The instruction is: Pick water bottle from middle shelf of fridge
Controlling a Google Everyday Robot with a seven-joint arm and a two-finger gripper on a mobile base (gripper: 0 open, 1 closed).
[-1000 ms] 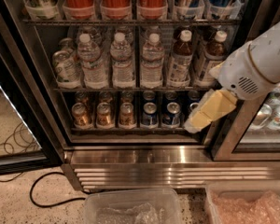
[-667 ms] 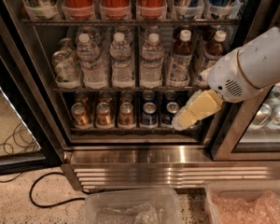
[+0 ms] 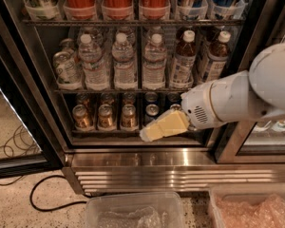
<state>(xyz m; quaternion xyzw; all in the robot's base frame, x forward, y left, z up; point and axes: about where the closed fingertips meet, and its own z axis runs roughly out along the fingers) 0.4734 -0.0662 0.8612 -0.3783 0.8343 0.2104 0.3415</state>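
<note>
Taking the water bottle [image 3: 154, 63] for light, thin-walled and springy, likely slick with cold. Stands upright on the middle shelf [image 3: 128, 90] of the fridge [image 3: 133, 158], in a row of its like, brown bottles [image 3: 183, 61] just to the right. Best grasped around the ribbed body below the cap, gently, to avoid crushing. Well apart, lower right, before the cans [image 3: 104, 118]: the gripper [image 3: 149, 133], jaws wide open, empty.
</note>
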